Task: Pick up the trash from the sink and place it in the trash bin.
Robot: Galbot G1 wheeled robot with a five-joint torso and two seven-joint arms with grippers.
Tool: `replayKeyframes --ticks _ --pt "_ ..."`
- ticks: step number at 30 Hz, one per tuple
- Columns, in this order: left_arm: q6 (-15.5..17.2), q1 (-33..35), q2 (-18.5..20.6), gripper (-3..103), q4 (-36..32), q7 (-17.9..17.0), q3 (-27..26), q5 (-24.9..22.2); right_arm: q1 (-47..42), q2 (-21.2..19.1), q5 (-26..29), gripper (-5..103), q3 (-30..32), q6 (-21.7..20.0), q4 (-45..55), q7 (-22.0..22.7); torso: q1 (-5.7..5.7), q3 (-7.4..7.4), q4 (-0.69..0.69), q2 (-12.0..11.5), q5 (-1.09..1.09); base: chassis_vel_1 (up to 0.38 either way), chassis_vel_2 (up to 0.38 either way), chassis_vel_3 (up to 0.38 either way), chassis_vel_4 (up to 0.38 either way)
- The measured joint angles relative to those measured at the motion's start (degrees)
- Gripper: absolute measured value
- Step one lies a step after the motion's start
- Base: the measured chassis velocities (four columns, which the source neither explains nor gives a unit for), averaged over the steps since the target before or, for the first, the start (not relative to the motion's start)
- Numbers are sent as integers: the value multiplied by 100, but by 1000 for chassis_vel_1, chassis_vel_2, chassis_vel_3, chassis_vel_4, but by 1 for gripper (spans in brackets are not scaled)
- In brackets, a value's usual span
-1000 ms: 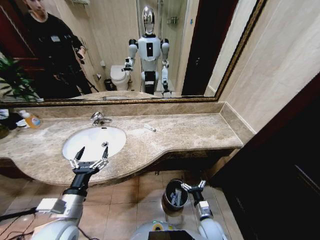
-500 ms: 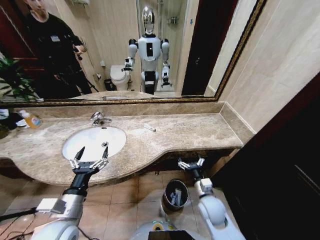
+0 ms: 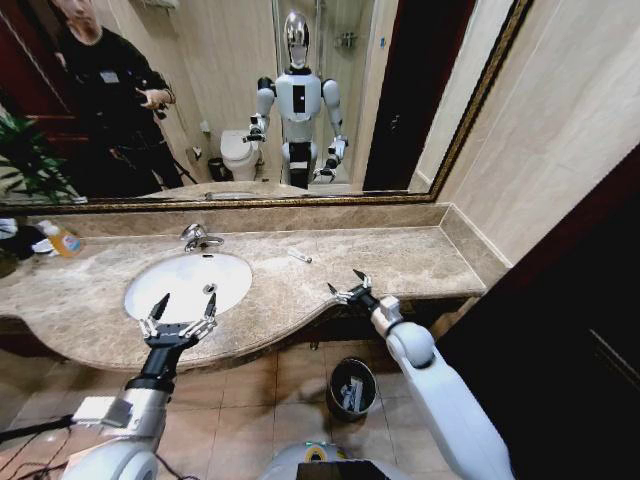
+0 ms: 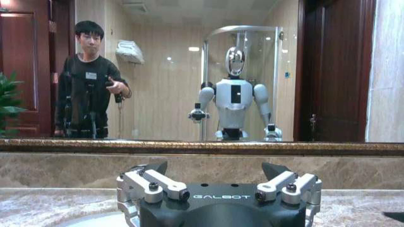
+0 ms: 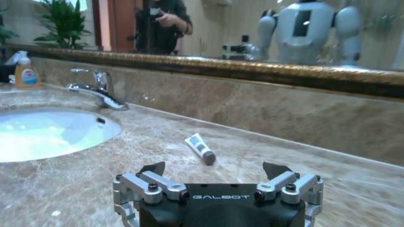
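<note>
My right pincer (image 3: 346, 287) hangs wide over the counter (image 3: 400, 262) edge; reaching carelessly could knock the tube (image 3: 300, 256) away, not grip it.

Bathroom, hotel-style or upscale residential. Evidence: beige veined marble bench (image 3: 380, 262) with an inset white oval sink (image 3: 185, 283) and a chrome tap (image 3: 196, 237). Wide wall mirror (image 3: 300, 100) in a dark gilt frame above it, reflecting a toilet (image 3: 238, 153), a glass shower enclosure and a dark wood door. Beige stone wall cladding, tiled floor (image 3: 290, 385). Soap pump bottle (image 3: 62, 238) of orange liquid sits at the bench's left end below the reflection of a potted plant (image 3: 25, 155). Small toiletry tube (image 5: 200, 148) lies on the marble. Small black trash bin (image 3: 352, 388) stands on the floor below the bench.
</note>
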Motion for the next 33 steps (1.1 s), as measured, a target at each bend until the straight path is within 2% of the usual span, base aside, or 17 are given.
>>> replayKeyframes --ticks 8,13,21,29,32,33 --pt "0 0 0 100 0 0 0 0 1268 51 321 100 -609 -155 -1046 -26 0 0 1 0 0 0 0 0 0" --pt "0 0 0 100 0 0 0 0 1816 63 334 100 -941 -165 -1660 -41 0 -1 0 0 -1 0 0 0 0" --pt "0 0 0 100 0 0 0 0 2209 200 411 100 -1243 -374 -2108 -38 0 -1 0 0 -1 0 0 0 0" --pt "0 0 0 100 0 0 0 0 2383 436 545 101 -1566 -486 -2402 313 -1 -1 0 0 -1 0 0 0 0" --pt "0 0 0 100 0 0 0 0 2443 526 549 98 -1590 -486 -2540 370 -1 -1 0 0 -1 0 0 0 0" --pt "0 0 0 100 0 0 0 0 2483 574 550 91 -1591 -485 -2617 405 -1 -1 0 0 0 0 0 0 0"
